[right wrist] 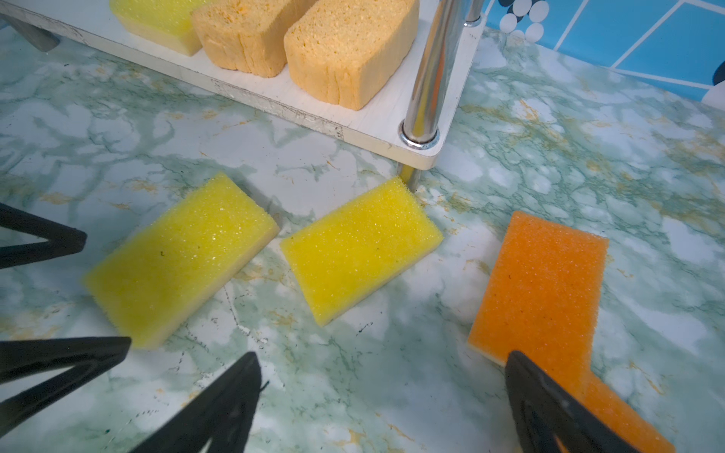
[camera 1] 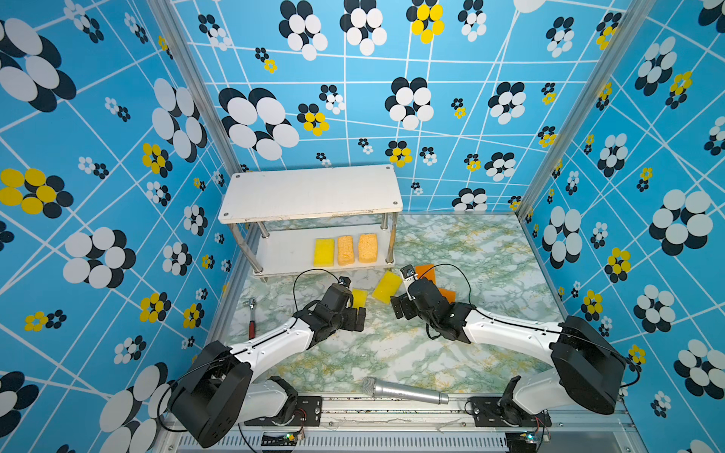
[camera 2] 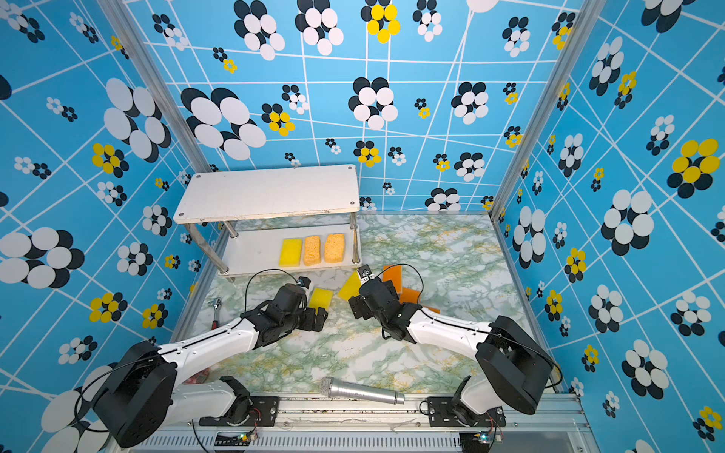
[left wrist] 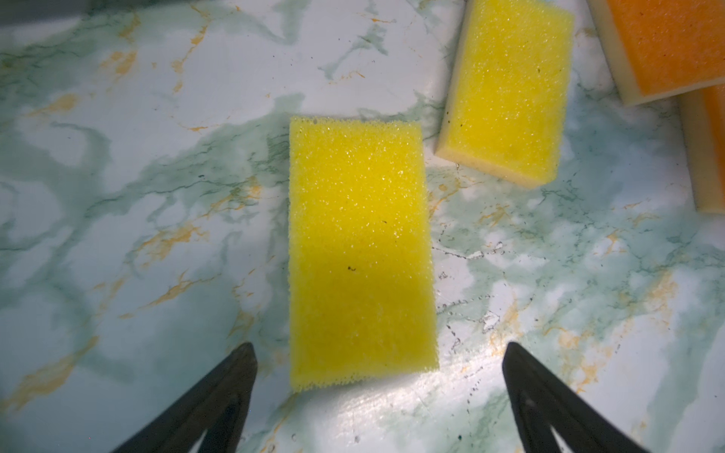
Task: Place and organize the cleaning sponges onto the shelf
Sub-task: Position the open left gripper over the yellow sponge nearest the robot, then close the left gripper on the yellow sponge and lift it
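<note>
The small two-tier shelf (camera 1: 310, 192), white boards on chrome tube legs, stands at the far left corner of the green-veined marble tabletop (camera 1: 392, 353). At the right end of its lower board three of the cleaning sponges lie side by side: a flat bright yellow sponge (camera 1: 324, 252), a thicker porous tan-orange sponge (camera 1: 345, 250) in the middle, and a second tan-orange sponge (camera 1: 368, 248) by the right legs.

The left gripper (left wrist: 379, 347) hovers with its jaws wide apart, holding nothing, over a second yellow sponge (left wrist: 361, 251) that lies flat on the tabletop in front of the shelf's right end. Near it a third yellow sponge (camera 1: 387, 287) lies aslant, one corner just beside the shelf's front right leg.

The right gripper (right wrist: 382, 359) also has its jaws spread and holds nothing. It hangs over bare marble between the third yellow sponge and a flat orange sponge with a pale underside (right wrist: 541, 282). A second orange sponge (camera 1: 447, 294) is largely hidden by the right arm, and whether the two overlap cannot be told.

A silver microphone (camera 1: 404, 391) lies along the near edge and a red-handled ratchet wrench (camera 1: 252, 321) by the left edge
</note>
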{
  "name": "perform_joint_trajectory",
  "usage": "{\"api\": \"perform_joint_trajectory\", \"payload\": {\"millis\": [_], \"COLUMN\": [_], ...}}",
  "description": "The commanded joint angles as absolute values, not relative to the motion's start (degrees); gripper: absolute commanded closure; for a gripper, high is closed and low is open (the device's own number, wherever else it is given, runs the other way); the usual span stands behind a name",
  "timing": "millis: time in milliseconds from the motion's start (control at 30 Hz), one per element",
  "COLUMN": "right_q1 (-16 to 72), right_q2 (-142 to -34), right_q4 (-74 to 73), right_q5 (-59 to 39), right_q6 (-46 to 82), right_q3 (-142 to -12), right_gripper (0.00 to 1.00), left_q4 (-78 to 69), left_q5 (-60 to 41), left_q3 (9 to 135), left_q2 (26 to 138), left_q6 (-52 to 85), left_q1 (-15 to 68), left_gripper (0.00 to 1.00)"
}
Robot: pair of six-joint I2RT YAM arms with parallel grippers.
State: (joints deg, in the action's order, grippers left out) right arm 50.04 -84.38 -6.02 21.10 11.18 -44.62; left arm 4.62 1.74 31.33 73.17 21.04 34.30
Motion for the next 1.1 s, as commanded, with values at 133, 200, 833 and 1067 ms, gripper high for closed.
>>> {"api": "perform_joint_trajectory", "payload": {"millis": [133,200,833,1067], "right_q1": [49.7,49.7,49.7,49.7], "right_q2": [-85.3,-85.3,-85.9,-86.0], "right_q4": [-5.2,-5.1,-5.6,-6.1], "right_q5": [20.2,20.3,20.5,20.6], "right_q6": [12.2,12.2,12.6,12.7], "right_q3": [-45.1,-45.1,-44.4,-44.2], "right_gripper": [0.01,0.01,0.01,0.01], "left_q4": [1.7,0.4,-4.0,-2.5], "left_q5": [4.1,4.3,11.1,14.6], "left_q3": [30.4,30.2,27.8,28.6], "left_q2": [76.5,77.6,81.9,84.2], "left_q6": [20.9,21.0,23.2,23.3], "left_q1": [36.2,36.6,38.6,40.6], "left_gripper": [0.01,0.01,0.01,0.01]}}
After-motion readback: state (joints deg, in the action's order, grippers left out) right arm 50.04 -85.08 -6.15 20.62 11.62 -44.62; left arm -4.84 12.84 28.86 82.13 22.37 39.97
